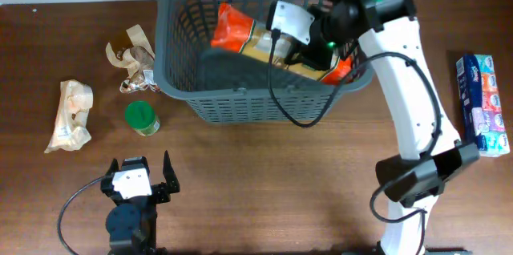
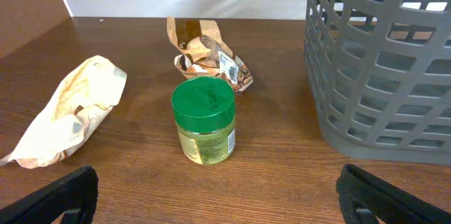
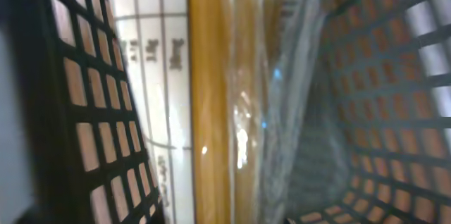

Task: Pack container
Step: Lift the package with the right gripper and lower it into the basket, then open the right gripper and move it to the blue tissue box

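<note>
Pressed almost against the right wrist lens is a glossy packet (image 3: 211,97), ochre with a white printed table. The lattice walls of the container (image 3: 84,111) stand on either side of it.

Seen from overhead, the right arm (image 1: 405,62) reaches over the container's 3 o'clock rim and down inside. The right gripper's fingers are clenched on the packet. At its 9 o'clock the packet (image 1: 240,30), orange at both ends, lies tilted inside the container (image 1: 240,99). The container sits on the far middle of the surface (image 1: 280,191), toward 12 o'clock.

The left gripper (image 1: 140,167) hovers at 7 o'clock above the surface, released, its fingers (image 2: 56,196) spread wide and grasping nothing. Near it at 12 o'clock a green-lidded jar (image 2: 203,122) stands upright. A crumpled brown wrapper (image 2: 208,51) lies just beyond the jar. A pale beige bag (image 2: 67,111) lies at the gripper's 10 o'clock and the container wall at its 2 o'clock.

A blue tissue pack (image 1: 482,103) rests at the surface's 3 o'clock edge, well apart from the container.
</note>
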Controlling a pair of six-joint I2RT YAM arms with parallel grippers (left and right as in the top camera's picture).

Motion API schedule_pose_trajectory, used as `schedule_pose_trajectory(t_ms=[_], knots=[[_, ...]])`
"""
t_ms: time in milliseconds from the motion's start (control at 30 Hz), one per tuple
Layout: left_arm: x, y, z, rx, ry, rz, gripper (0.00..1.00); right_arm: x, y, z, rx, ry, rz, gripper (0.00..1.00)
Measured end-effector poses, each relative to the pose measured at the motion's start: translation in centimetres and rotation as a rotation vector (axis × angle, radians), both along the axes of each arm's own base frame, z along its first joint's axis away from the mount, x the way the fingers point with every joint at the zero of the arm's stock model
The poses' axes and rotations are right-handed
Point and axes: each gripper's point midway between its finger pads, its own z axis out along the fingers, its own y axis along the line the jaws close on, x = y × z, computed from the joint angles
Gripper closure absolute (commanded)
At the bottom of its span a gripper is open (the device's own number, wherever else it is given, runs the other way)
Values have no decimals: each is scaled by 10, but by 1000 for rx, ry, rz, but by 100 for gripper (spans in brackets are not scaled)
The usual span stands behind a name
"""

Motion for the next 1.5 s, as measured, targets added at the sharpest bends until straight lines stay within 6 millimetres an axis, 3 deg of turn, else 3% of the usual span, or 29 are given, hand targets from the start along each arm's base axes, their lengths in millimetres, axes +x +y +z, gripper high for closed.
schedule_pose_trajectory(t_ms=[133,233,267,300,333,400,800,900,1000,1100,1167,1233,1333,1367,1467,1500], knots=[[0,0,0,0,0,0,1,0,1,-30,-17,57,7,96],[0,0,0,0,0,0,1,-3,0,-40,-28,80,11,96],[0,0,0,0,0,0,1,-3,0,-40,-28,81,11,89],[0,0,0,0,0,0,1,-2,0,-40,-26,79,11,32],[0,0,0,0,0,0,1,-2,0,-40,-24,77,11,13],[0,0,0,0,0,0,1,-1,2,-39,-16,75,12,2],[0,0,0,0,0,0,1,0,13,-27,60,66,13,1],[0,0,0,0,0,0,1,15,17,-9,97,9,-36,1],[0,0,0,0,0,0,1,41,14,25,135,-89,-175,1],[0,0,0,0,0,0,1,64,-13,63,140,-179,-424,1],[0,0,0,0,0,0,1,73,-45,83,123,-218,-615,1],[0,0,0,0,0,0,1,73,-98,95,77,-231,-860,1],[0,0,0,0,0,0,1,65,-161,96,16,-216,-1115,1],[0,0,0,0,0,0,1,59,-196,93,-15,-204,-1251,1],[0,0,0,0,0,0,1,32,-274,80,-77,-120,-1559,1],[0,0,0,0,0,0,1,24,-291,77,-85,-99,-1632,1]])
